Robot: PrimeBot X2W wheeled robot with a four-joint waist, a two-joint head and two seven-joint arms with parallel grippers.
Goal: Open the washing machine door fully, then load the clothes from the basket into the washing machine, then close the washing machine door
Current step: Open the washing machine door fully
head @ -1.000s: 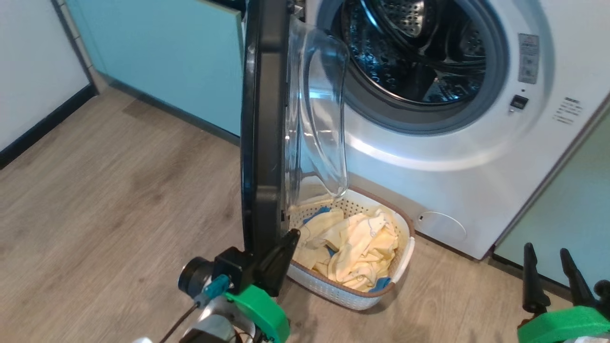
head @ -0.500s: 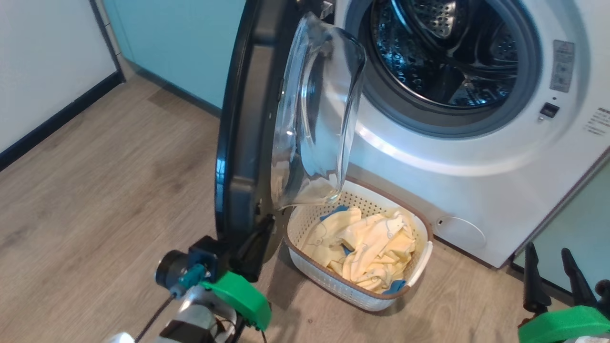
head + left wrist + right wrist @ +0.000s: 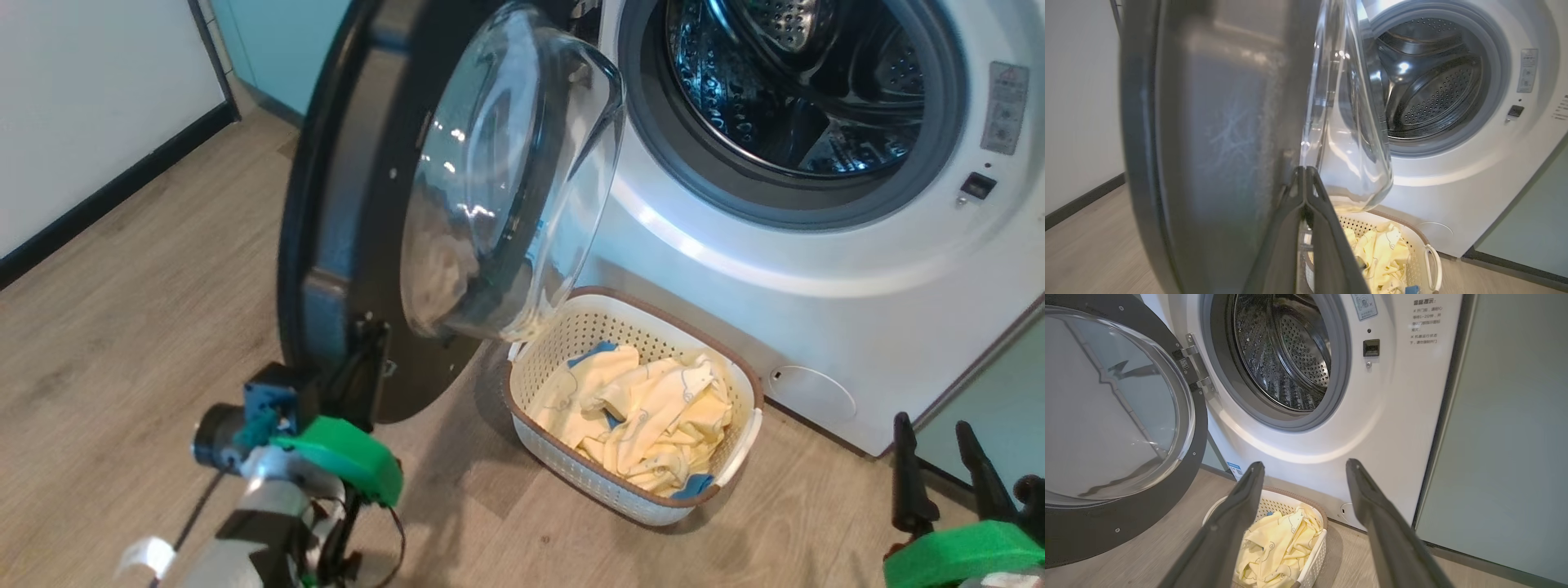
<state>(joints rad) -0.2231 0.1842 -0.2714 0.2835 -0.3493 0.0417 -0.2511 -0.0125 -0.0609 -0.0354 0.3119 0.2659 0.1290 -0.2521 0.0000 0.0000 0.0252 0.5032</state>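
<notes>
The washing machine door [image 3: 314, 204] stands swung well open to the left, its glass bowl [image 3: 498, 180] facing the steel drum [image 3: 816, 82] of the white washing machine [image 3: 735, 269]. My left gripper [image 3: 369, 359] is shut with nothing in it, fingertips pressed against the door's inner rim low down; the left wrist view has the closed fingers [image 3: 1306, 212] against the door [image 3: 1208, 122]. The cream basket [image 3: 571, 474] sits on the floor before the machine, holding the pale yellow clothes [image 3: 645, 408]. At the lower right, away from everything, my right gripper [image 3: 939, 457] is open and holds nothing.
Teal cabinets flank the machine at the left [image 3: 269, 49] and the right [image 3: 1004, 392]. A white wall with a dark skirting [image 3: 98, 204] runs along the left. Wooden floor [image 3: 147, 327] spreads left of the door and in front of the basket.
The door has swung further open to the left, and my left gripper has gone left with it, staying shut against its rim. The head camera has shifted too. The right gripper moved only a little.
</notes>
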